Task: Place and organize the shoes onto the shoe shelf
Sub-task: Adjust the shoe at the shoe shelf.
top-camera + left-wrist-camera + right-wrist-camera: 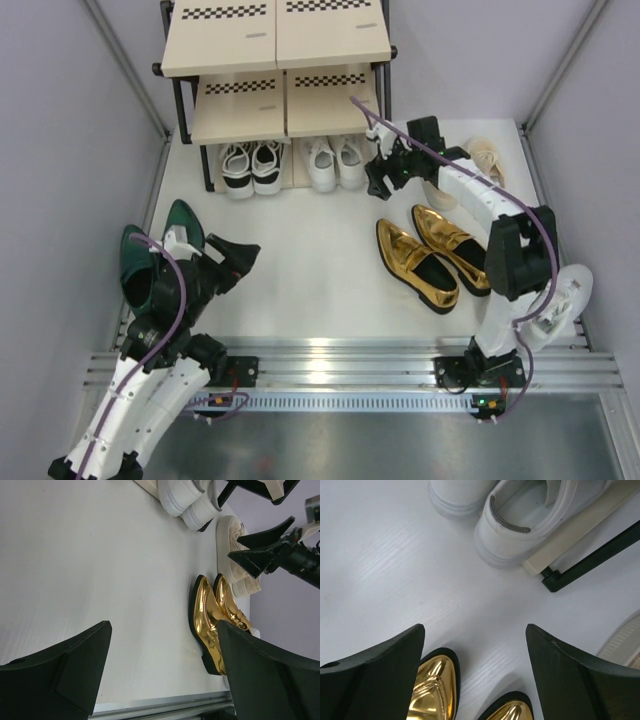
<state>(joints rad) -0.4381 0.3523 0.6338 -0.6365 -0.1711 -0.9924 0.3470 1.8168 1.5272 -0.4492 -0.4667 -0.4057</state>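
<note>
Near edge, left side: the left pincer (164, 626) hung released above the counter (320, 280), its jaws wide apart with nothing between them.
Beside the left arm: the dark green loafers (132, 258) lay on the counter at the far left, partly covered by the arm and not shelved.
Near edge, right side: a white shoe (568, 285) showed beside the right arm, partly hidden. Whether its mate lay with it could not be told.
Middle of the counter: the gold loafers (415, 262) lay side by side with their toes toward the shelf, touched by neither pincer.
Just past the loafers: the right pincer (475, 629) hovered released and empty, jaws spread, between the gold toes and the foot of the shelf.
Behind the right arm: the beige sneakers (487, 155) sat on the counter just right of the shelf, off it.
Lowest tier: the black-and-white sneakers (250, 165) stood on the left and the white lace-ups (335, 160) on the right, the lace-ups heel-outward.
Middle tier: no shoe showed on either board, though the back was hidden under the top tier.
Top tier: the boards of the shoe shelf (275, 40) carried only their checkered strips.
Done so far: two pairs were shelved, which I judged to be about a third of the job.
Left to do: green, gold, beige and white shoes waited on the counter. Two tiers looked free to take them.
</note>
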